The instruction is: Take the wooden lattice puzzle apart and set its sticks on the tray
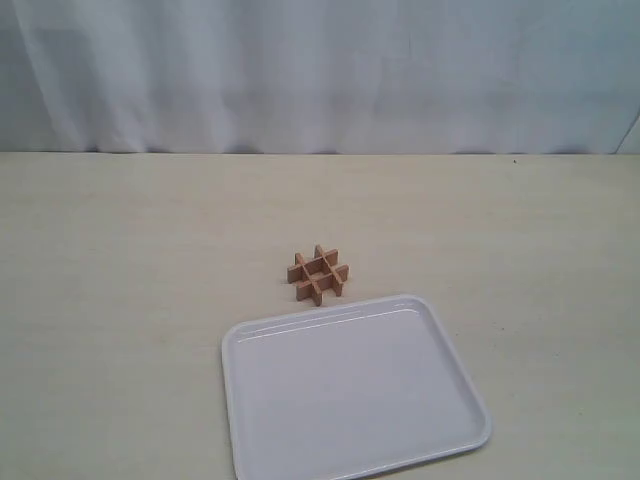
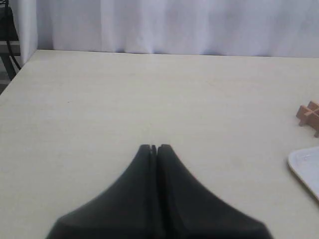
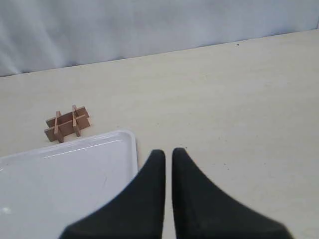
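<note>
Reddish-brown wood stands out in the exterior view: the wooden lattice puzzle [image 1: 318, 274] sits whole on the pale table [image 1: 120, 260], its four sticks locked in a hash shape. It lies just beyond the far rim of the white tray [image 1: 350, 390], near it but not touching, and the tray lies flat in front of it. A pale curtain [image 1: 320, 70] hangs behind the table. Neither arm shows in this view.

From the left wrist view, the left gripper [image 2: 154, 147] hangs over bare table, its dark fingers pressed together with nothing between them. The puzzle and a corner of the tray peek in at the edge of the picture, well apart from it.

From the right wrist view, the right gripper [image 3: 168, 152] is all but closed, with only a thin slit between the fingers and nothing in it. It hovers by the tray's corner, with the puzzle beyond the rim.
</note>
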{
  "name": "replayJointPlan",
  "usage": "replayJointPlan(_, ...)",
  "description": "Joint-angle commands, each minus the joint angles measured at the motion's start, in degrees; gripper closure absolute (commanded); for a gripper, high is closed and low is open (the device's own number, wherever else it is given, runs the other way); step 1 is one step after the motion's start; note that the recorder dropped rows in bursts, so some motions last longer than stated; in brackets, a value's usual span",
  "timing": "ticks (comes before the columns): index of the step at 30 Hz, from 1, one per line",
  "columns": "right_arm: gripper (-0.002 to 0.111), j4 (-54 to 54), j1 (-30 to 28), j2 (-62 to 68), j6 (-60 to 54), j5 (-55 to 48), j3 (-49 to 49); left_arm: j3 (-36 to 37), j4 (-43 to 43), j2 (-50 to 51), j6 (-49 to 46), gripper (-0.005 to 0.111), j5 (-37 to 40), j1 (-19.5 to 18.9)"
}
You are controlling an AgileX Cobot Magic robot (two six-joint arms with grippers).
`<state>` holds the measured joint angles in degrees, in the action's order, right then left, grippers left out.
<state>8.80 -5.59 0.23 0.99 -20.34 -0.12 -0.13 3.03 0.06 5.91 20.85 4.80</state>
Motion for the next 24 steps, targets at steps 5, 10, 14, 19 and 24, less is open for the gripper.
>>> replayJointPlan(5,0.104,-0.3,-0.2,-0.2,-0.3,16.0,0.1,0.1,0.4,-0.1,0.0,0.107,-0.4,-0.1)
replayJointPlan(10,0.104,-0.3,-0.2,-0.2,-0.3,30.3,0.1,0.1,0.4,-0.1,0.0,0.107,-0.4,-0.1)
replayJointPlan(14,0.104,-0.3,-0.2,-0.2,3.3,42.6,0.1,0.1,0.4,-0.1,0.0,0.107,-0.4,-0.1)
replayJointPlan(19,0.104,-2.6,-0.2,-0.2,39.5,52.2,0.1,0.1,0.4,-0.1,0.0,0.107,-0.4,-0.1)
replayJointPlan(24,0.104,-34.0,-0.2,-0.2,61.2,47.8,0.1,0.1,0.4,-0.1,0.0,0.107,-0.4,-0.1)
